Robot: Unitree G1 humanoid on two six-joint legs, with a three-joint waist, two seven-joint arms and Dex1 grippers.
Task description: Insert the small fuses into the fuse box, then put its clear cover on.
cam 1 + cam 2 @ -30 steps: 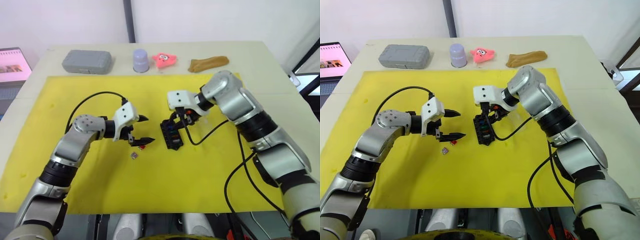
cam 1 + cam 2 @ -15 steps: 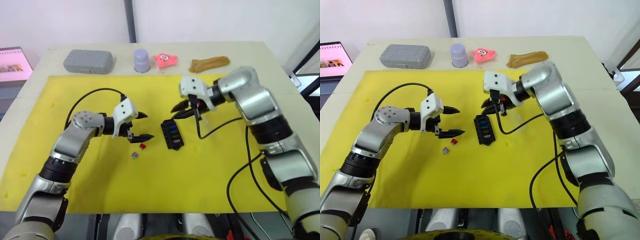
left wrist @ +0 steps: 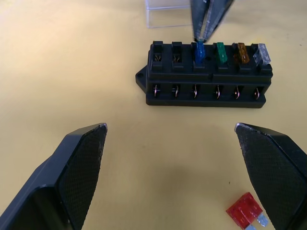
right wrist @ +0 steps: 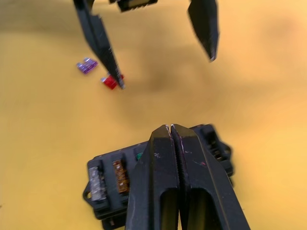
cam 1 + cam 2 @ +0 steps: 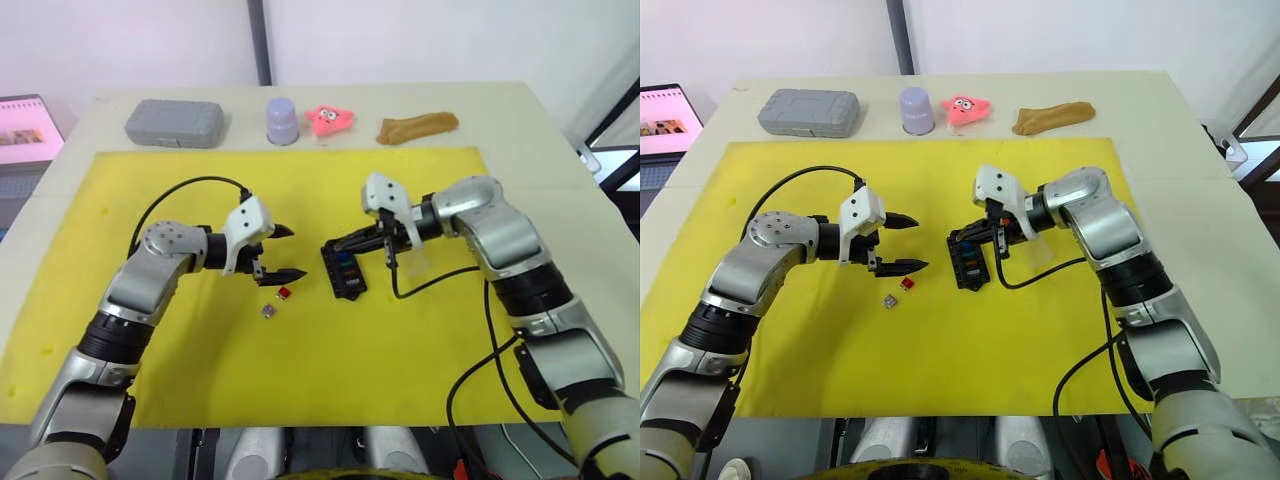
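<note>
On the yellow mat (image 5: 400, 330), the fuse box (image 5: 343, 270) holds four fuses; right fingers (image 3: 209, 19), pressed together, touch the blue fuse (image 3: 199, 51). Left fingers (image 5: 283, 273) spread wide near the red fuse (image 5: 284, 293).

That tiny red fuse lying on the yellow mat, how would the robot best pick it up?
The red fuse lies flat on the yellow mat, its metal blades pointing away from the fuse box. I would come straight down from above and pinch the red plastic body across its narrow sides, not the blades. The open left gripper, hovering right beside it, seems best placed.
</note>
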